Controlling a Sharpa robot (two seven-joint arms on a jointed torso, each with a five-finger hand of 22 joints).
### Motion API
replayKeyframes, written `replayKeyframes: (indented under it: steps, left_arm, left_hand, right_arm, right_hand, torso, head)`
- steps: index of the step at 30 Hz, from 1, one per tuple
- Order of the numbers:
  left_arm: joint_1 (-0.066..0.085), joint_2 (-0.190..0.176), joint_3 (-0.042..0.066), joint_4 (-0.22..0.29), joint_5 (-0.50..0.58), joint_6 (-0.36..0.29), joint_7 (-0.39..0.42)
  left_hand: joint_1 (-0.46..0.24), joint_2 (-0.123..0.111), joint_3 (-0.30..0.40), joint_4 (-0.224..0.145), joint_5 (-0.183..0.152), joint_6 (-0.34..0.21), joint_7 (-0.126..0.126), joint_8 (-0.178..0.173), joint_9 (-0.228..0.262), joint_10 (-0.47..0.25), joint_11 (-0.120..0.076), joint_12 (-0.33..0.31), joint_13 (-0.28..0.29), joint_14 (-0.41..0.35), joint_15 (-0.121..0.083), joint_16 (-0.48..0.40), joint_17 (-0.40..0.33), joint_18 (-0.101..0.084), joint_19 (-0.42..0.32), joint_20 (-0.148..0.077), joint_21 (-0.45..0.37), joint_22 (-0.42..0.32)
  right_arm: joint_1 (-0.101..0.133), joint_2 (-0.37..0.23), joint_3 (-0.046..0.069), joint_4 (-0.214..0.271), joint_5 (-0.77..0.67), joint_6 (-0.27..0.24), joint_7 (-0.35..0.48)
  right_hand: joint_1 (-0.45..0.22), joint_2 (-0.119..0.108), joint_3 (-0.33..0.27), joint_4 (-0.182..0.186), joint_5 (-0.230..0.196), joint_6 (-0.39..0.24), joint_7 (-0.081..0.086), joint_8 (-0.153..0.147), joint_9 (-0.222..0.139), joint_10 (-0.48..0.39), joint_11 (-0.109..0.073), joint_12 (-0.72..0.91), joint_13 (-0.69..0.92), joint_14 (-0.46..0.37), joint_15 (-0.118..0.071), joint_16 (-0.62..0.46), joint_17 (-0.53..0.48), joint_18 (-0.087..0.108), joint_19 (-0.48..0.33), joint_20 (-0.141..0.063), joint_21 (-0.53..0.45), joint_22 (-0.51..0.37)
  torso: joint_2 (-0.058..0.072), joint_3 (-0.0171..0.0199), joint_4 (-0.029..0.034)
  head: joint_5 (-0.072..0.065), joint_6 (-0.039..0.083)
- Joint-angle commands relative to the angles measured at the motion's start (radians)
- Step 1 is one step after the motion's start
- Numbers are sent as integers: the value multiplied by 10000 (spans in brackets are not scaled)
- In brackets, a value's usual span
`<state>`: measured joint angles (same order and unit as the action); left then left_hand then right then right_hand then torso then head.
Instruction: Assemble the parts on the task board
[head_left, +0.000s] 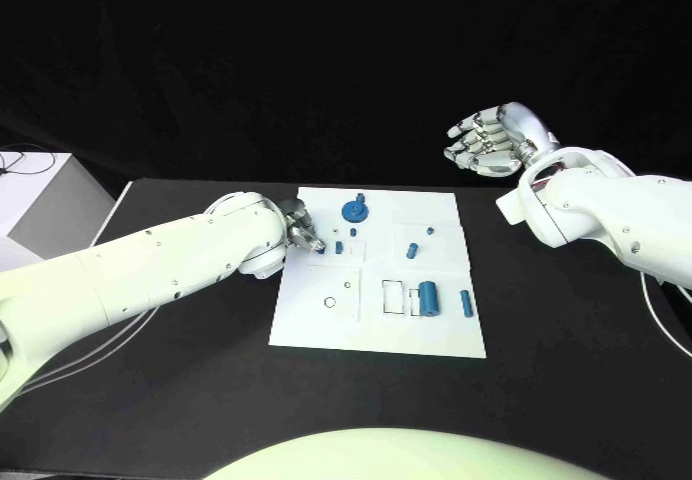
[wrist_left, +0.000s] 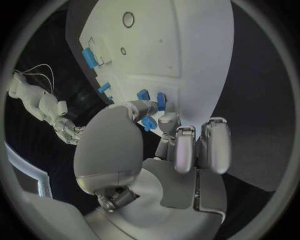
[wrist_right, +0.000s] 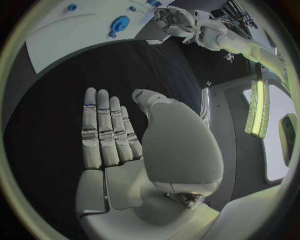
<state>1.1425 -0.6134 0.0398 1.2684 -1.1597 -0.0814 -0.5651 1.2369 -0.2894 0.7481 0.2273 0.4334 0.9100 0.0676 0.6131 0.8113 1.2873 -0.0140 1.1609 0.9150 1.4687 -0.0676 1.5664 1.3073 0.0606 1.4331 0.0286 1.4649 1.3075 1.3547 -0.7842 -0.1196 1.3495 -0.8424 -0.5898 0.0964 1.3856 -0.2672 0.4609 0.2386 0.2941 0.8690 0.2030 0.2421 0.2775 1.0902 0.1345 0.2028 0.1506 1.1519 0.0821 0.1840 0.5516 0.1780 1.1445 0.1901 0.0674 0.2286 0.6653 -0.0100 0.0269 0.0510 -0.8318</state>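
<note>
Where blue parts (head_left: 427, 297) dot the task board (head_left: 378, 335), left hand (head_left: 297, 226) pinching one, right hand (head_left: 490, 139) empty, unclenched.

Matt white task board (head_left: 378, 310), perhaps plastic blue parts (head_left: 428, 297), matt black table (head_left: 577, 380)

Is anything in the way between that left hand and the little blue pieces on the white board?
Nothing visible is. The left hand is already at the task board's edge, its fingertips right at a small blue part, with no other object between them.
</note>
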Motion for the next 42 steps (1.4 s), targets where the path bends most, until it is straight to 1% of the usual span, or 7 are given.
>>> replayKeyframes:
  steps: [1, 7, 10, 20, 30, 42]
  left_arm:
    - [-33, 24, -36, 19, -214, 173, -67]
    - [-34, -1, -40, 51, -306, 30, -81]
    - [-34, -17, -40, 57, -339, -117, -77]
    - [-36, -2, -41, 43, -366, -394, -58]
    - [-38, -2, -42, 54, -340, -227, -67]
    - [-38, 13, -49, 107, -223, 208, -88]
  left_hand:
    - [16, 111, 1533, -1582, 70, 87, -39, 67, 1047, 88, -16, 48, 19, 1021, -60, 44, 2635, -77, 69, 29, 67, 329]
    - [14, 111, 1547, -1595, 99, 99, -44, 67, 1051, 93, -20, 46, 18, 1021, -63, 44, 2635, -80, 79, 26, 74, 346]
    - [9, 104, 1561, -1611, 136, 113, -48, 68, 1055, 110, -26, 56, 36, 1021, -68, 44, 2635, -86, 96, 20, 87, 373]
    - [-6, 102, 1575, -1619, 176, 130, -53, 69, 1061, 126, -30, 62, 47, 1021, -72, 44, 2635, -88, 105, 13, 94, 387]
    - [-15, 104, 1582, -1619, 191, 138, -55, 70, 1064, 140, -32, 72, 64, 1021, -73, 44, 2635, -91, 113, 9, 100, 399]
    - [-51, 72, 1578, -1633, 215, 155, -60, 71, 1072, 172, -37, 92, 99, 1021, -80, 44, 2635, -98, 132, 2, 113, 428]
  right_arm:
    - [-3, -3, 2, 28, -6, 122, 148]
    - [-3, -11, 2, 40, 0, 126, 154]
    - [-3, -17, 2, 44, 2, 125, 157]
    - [-4, -15, 2, 47, 3, 147, 154]
    - [-4, -19, 2, 41, 3, 200, 129]
    - [-9, -21, 2, 37, 2, 224, 116]
  right_hand:
    - [-113, 14, -3, -75, 57, 11, 94, -46, -17, 15, 91, -54, -30, -50, 51, -81, -29, 53, -72, 32, -49, -37]
    - [-120, 13, -7, -77, 62, 12, 97, -52, -18, 21, 95, -58, -53, -58, 57, -105, -47, 54, -88, 39, -51, -67]
    - [-125, 15, -8, -78, 66, 14, 99, -55, -18, 24, 97, -61, -67, -63, 61, -119, -58, 54, -98, 43, -51, -86]
    - [-126, 21, -7, -89, 89, 16, 106, -67, -20, 25, 104, -74, -114, -76, 71, -164, -94, 55, -128, 56, -50, -145]
    - [-124, 28, -3, -95, 111, 20, 109, -70, -20, 28, 107, -78, -135, -78, 75, -183, -109, 56, -139, 61, -49, -173]
    - [-125, 33, 2, -103, 154, 29, 114, -74, -20, 37, 110, -83, -166, -74, 78, -207, -131, 59, -149, 67, -44, -211]
  torso:
    - [-2, -6, 6]
    - [5, -12, 7]
    - [7, -17, 11]
    - [0, -15, 8]
    - [1, -10, 4]
    - [3, -9, 4]
  head:
    - [-7, -6]
    - [-4, -21]
    - [-10, -8]
    - [-1, -21]
    - [-5, -42]
    - [-26, -80]
